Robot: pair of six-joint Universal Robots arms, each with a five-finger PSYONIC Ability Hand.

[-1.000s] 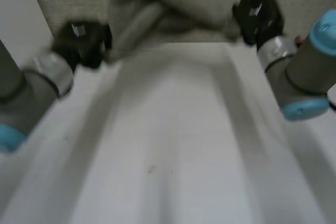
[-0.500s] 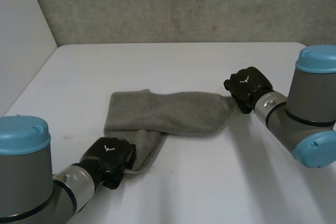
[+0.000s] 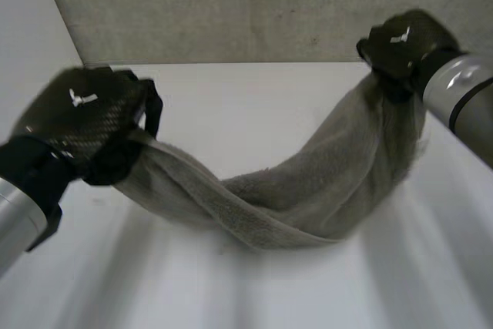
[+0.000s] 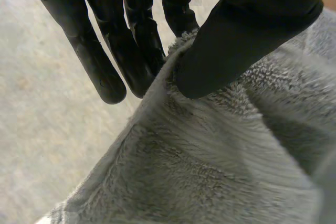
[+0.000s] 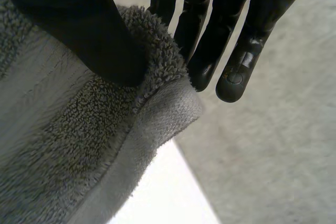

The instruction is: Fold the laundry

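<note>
From where I stand, the grey towel (image 3: 293, 206) is up off the white table (image 3: 254, 98), slung between the two hands like a hammock. The left hand (image 3: 81, 125) has one end and the right hand (image 3: 400, 44) has the other, closer to the speckled wall (image 3: 231, 13). Each hand is closed on the cloth in a pinch. In the left wrist view the thumb (image 4: 247, 30) presses the fluffy edge against the nearly straight fingers (image 4: 105, 51). In the right wrist view the thumb of that hand bears down just inside a hemmed corner (image 5: 178, 106), with the fingers behind it. The hands are well apart, and I take that to be the point of the hold: by gripping opposite ends and raising them, the robot lets the weight of the towel pull it out long before laying it down to fold. It is not flat, though. The middle sags in a bunched, half-rolled rope, and I cannot tell whether the lowest part brushes the table or hangs just clear. Nothing but the two hands carries the towel, and the bare table beneath is where I would expect it to be spread. By my reckoning the folding proper has not begun, and the bunching will need shaking or dragging out first.
</note>
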